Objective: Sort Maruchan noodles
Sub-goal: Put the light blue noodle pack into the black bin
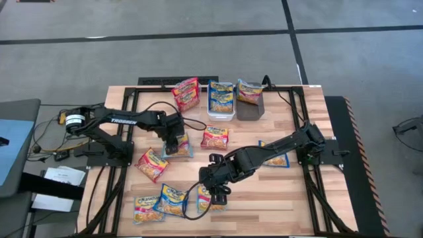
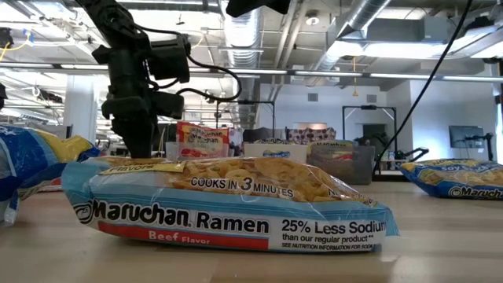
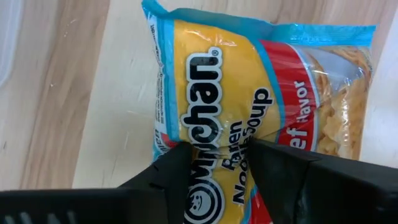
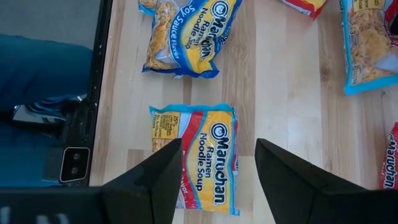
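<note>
even, bright overhead light; ceiling strip lamps (image 2: pixel 440 76) glow in the low view. shadows on the bench (image 1: pixel 277 198) are soft. the nearest packet (image 2: pixel 228 203) shows sharp, the room behind soft.

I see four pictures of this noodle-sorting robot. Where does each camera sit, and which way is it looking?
High view: above the table, looking straight down; both arms show, over scattered packets and three bins.
Low view: at tabletop height, looking level across; one arm comes down behind a beef packet.
Left wrist view: on the left arm, looking past the left gripper, whose fingers are closing on a blue-edged packet.
Right wrist view: on the right arm; the right gripper hovers open above a packet.
Shared: the high view shows both grippers.
</note>
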Controlling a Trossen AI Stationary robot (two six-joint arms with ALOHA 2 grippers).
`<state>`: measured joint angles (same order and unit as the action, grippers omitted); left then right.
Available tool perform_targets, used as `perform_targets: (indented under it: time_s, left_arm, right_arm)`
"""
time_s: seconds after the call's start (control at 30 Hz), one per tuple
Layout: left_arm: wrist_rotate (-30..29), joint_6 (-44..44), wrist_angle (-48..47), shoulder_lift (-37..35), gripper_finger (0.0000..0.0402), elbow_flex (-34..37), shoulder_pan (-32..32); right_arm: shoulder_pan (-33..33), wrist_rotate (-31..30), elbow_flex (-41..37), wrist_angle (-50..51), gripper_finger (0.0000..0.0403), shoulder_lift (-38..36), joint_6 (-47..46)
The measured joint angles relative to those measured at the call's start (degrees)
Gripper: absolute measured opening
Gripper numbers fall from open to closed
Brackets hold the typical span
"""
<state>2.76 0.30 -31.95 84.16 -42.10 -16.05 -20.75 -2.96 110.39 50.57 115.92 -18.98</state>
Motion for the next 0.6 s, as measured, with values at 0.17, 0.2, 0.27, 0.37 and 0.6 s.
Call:
perform_targets:
  time_s: [0.17, 0.2, 0.27, 0.37, 0.6]
  left_arm:
    - [3.02, -0.11, 0.04, 0.04, 0.0078, 0.05, -0.02]
    - [3.44, -0.23, 0.07, 0.04, 0.0063, 0.05, -0.02]
    - [4.00, -0.86, 0.27, 0.04, 0.0031, 0.05, -0.02]
    - [4.31, -2.11, 0.39, 0.04, 0.0007, 0.05, -0.02]
    - [7.18, -1.55, 0.26, 0.29, 0.0000, -1.78, 0.00]
  right_arm:
    - [0.39, -0.02, 0.00, 0.20, 0.0226, 0.00, -0.02]
    - [0.58, -0.02, 0.00, 0.20, 0.0225, 0.00, -0.03]
    - [0.98, -0.02, 0.00, 0.20, 0.0222, 0.00, -0.04]
    - [1.75, -0.04, 0.00, 0.25, 0.0215, 0.01, -0.01]
    - [5.29, -0.04, 0.07, 3.44, 0.0193, -0.50, 4.67]
